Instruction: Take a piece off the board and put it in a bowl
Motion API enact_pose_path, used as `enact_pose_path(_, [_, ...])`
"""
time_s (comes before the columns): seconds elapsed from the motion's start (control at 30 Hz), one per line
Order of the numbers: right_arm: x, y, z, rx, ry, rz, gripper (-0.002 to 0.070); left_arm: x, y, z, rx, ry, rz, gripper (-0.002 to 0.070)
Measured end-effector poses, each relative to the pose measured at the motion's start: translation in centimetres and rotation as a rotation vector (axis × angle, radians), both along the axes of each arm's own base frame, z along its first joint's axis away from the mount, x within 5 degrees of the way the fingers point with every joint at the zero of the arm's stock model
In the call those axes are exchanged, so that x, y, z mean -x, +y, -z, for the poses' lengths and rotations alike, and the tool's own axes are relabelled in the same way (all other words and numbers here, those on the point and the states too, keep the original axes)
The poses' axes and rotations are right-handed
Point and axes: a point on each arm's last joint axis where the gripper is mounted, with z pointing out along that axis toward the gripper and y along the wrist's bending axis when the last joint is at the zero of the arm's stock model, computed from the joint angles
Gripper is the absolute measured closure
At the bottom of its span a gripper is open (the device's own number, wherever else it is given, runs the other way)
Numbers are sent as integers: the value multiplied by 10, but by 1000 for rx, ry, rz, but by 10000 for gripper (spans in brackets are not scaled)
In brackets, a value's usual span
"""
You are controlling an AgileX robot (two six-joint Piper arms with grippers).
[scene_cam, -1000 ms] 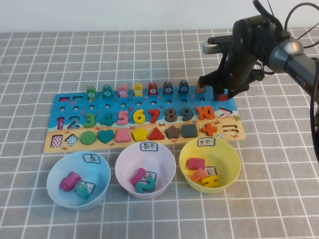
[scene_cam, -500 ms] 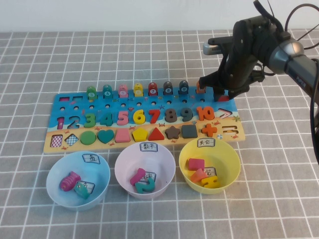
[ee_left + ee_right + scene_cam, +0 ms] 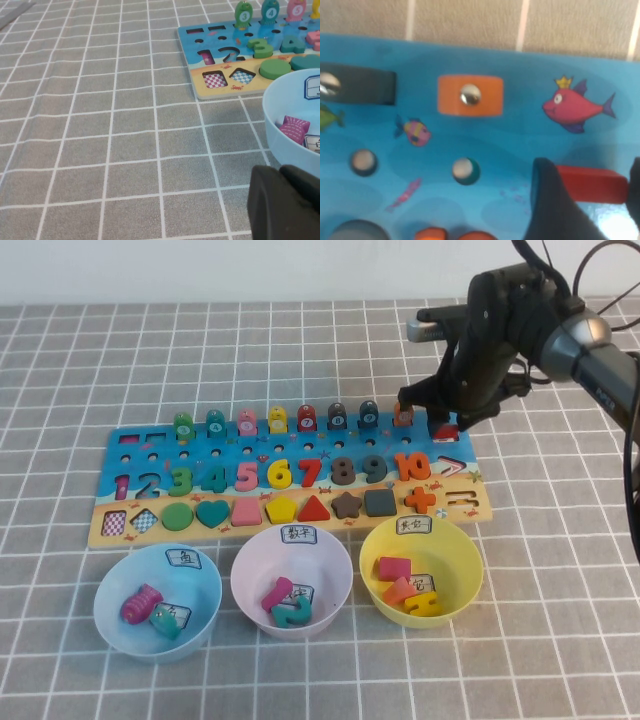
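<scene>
My right gripper [image 3: 446, 427] hangs over the far right corner of the blue and tan board [image 3: 150, 445]. It is shut on the small red bar [image 3: 447, 431] and holds it just above the board. In the right wrist view the red bar [image 3: 590, 184] sits between the two dark fingers [image 3: 555, 205] of the right gripper [image 3: 592, 186], over the blue board [image 3: 485, 150]. The yellow bowl [image 3: 374, 562] stands in front of the board's right end, with a few pieces inside. My left gripper [image 3: 287, 200] is shut and empty, low over the cloth beside the light blue bowl [image 3: 280, 125].
A pink bowl [image 3: 245, 585] and a light blue bowl [image 3: 105, 600] stand left of the yellow one, each holding pieces. Number pieces, shapes and fish pegs fill most of the board. An orange peg [image 3: 470, 95] stands near the held bar. Grey checked cloth covers the table.
My right gripper has risen a little from the board's far right corner with the red bar in it. The bowls and the other pieces have not moved.
</scene>
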Motion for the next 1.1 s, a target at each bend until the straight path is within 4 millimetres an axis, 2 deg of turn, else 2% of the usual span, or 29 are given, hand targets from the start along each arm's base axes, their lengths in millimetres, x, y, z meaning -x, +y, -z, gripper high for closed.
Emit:
enact_pose_path(0.47, [5, -1, -31, -13, -7, 2, 396, 0, 0, 0, 0, 0, 0, 678])
enact_pose_path(0.9, [29, 10, -96, -58, -117, -36, 405, 0, 0, 0, 0, 0, 0, 678])
enact_pose_path(1.1, [42, 8, -117, -59, -144, -43, 408, 0, 0, 0, 0, 0, 0, 678])
